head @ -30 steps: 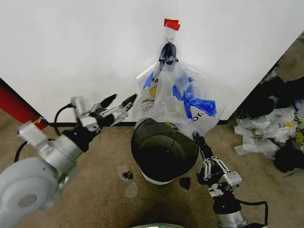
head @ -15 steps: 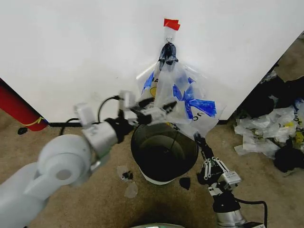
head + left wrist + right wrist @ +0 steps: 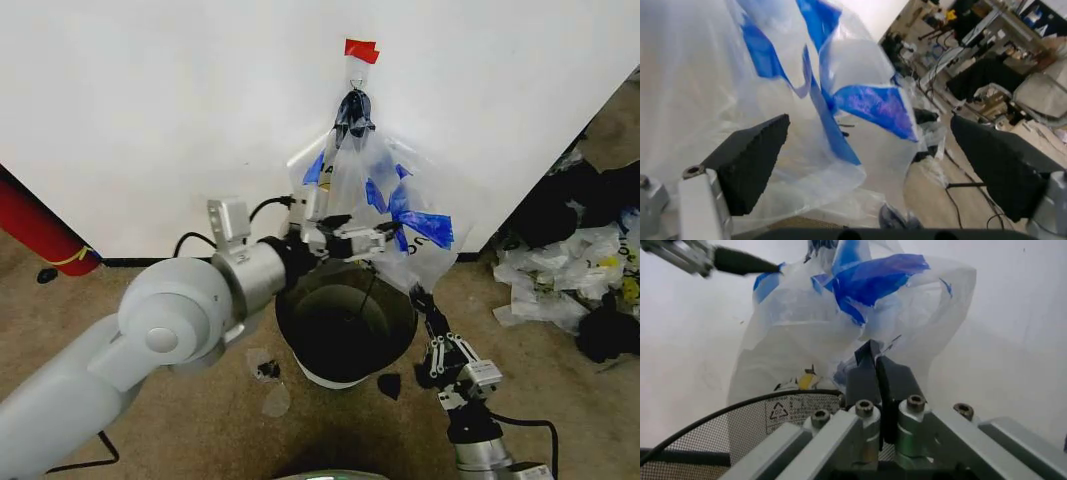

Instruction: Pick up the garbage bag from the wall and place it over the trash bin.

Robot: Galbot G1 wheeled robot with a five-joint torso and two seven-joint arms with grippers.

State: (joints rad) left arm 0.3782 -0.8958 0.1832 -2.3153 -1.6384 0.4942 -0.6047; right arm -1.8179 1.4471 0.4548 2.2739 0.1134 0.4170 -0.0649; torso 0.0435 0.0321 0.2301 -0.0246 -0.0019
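I see the garbage bag (image 3: 375, 215) hanging on the wall (image 3: 150, 120) just above the trash bin (image 3: 345, 320). My left gripper (image 3: 362, 238), jaws wide, has swung in from beside the bin and now reaches in front of the bag. My right gripper (image 3: 420, 298), jaws closed, waits beside the bin.

- The left arm is stretched forward across the middle of the head view.
- The left gripper (image 3: 352, 232) is held level with its black pads (image 3: 750, 160) spread wide apart.
- The right arm is raised from below, its wrist pointing up.
- The right gripper (image 3: 416, 293) is seen with its fingers (image 3: 873, 372) pressed together.
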